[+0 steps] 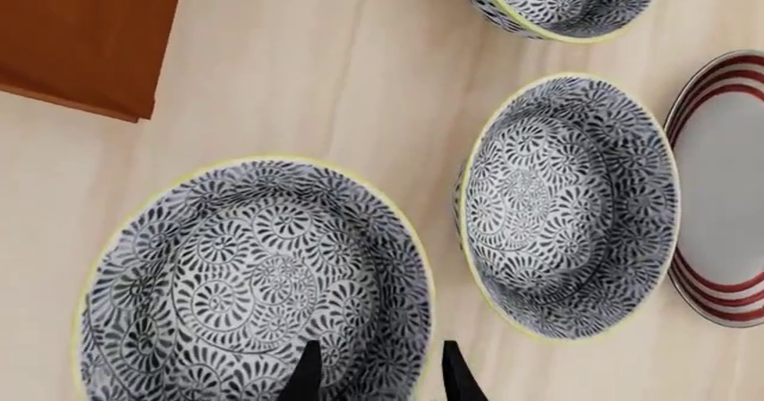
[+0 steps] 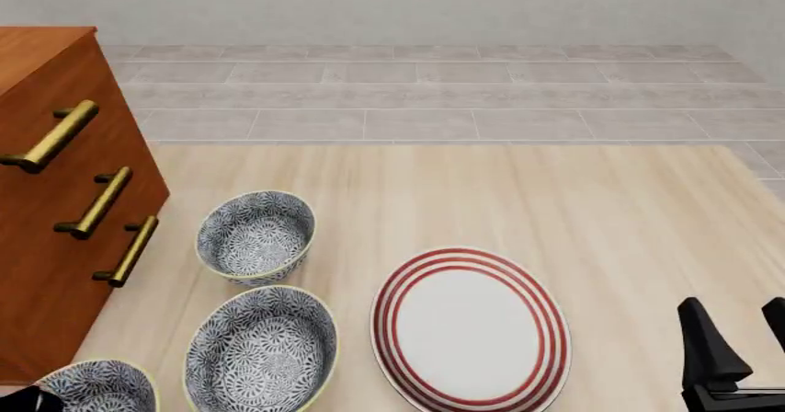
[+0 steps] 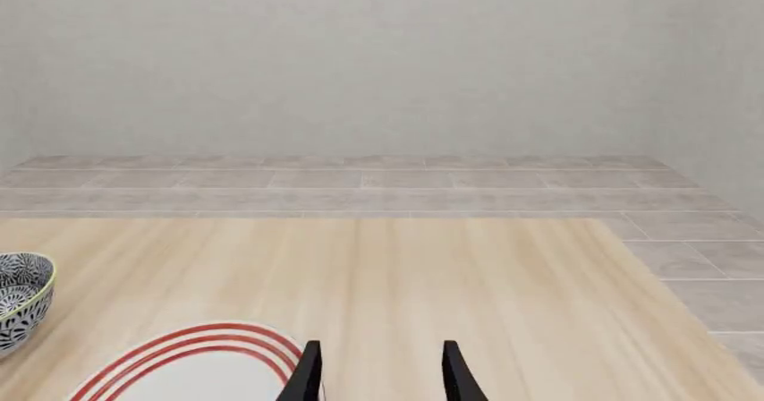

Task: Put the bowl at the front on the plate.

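The bowl at the front (image 2: 98, 389), a small, round, deep vessel with a dark blue-and-white floral pattern and a thin pale yellow rim, sits upright at the near left corner of the pale wood-grain surface (image 2: 589, 228), partly cut off by the front view's lower edge. Two bowls of the same pattern stand in a row beyond it: the middle bowl (image 2: 261, 349) just beside it and the far bowl (image 2: 256, 235) further toward the far edge. None of the three touches another.

The large, round, flat white plate with three red concentric rings (image 2: 470, 329) lies near the near edge, close to the middle of the surface, just right of the middle bowl and apart from it.

A reddish-brown wooden cabinet with three brass bar handles (image 2: 62, 210) occupies the left edge.

The left pincer (image 1: 379, 374) hovers over the front bowl's rim; its dark fingers stand moderately apart and grip nothing. Contact with the bowl cannot be determined. The right pincer (image 2: 736, 338) is at the near right corner, well apart from the plate, its fingers likewise moderately spread and empty.

No brands, labels or writing are legible on any item.
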